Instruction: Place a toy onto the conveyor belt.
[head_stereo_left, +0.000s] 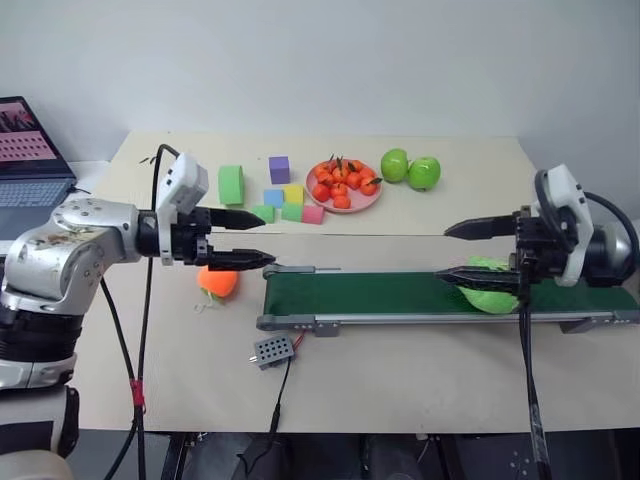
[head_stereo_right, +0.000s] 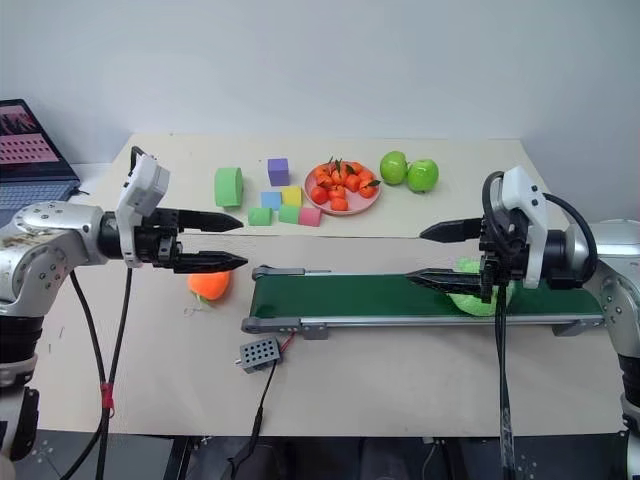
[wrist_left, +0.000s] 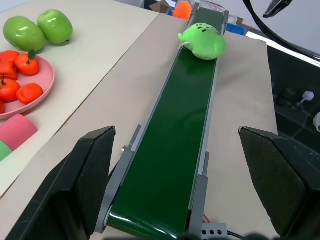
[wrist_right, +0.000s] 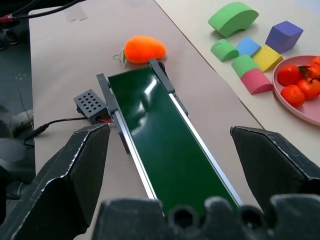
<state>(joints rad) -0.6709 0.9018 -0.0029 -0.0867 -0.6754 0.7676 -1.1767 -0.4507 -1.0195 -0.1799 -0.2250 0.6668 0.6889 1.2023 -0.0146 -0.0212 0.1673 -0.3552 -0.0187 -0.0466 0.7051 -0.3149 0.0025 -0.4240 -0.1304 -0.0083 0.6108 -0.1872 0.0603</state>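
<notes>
The lime-green toy (head_stereo_left: 492, 300) lies on the right end of the dark-green conveyor belt (head_stereo_left: 360, 292); the left wrist view has the toy (wrist_left: 202, 41) at the belt's far end. My right gripper (head_stereo_left: 462, 252) hovers open well above the toy and points left along the belt. Its lower finger crosses in front of the plush, and nothing sits between its fingers (wrist_right: 85, 170). My left gripper (head_stereo_left: 267, 238) is open and empty. It hangs above the belt's left end and points right.
An orange plush (head_stereo_left: 218, 282) rests on the table by the belt's left roller. A small grey box (head_stereo_left: 273, 351) on a cable sits in front. Behind are foam blocks (head_stereo_left: 280, 195), a pink plate (head_stereo_left: 375, 201) of small oranges, two green apples (head_stereo_left: 410, 168), and a laptop (head_stereo_left: 30, 165) at far left.
</notes>
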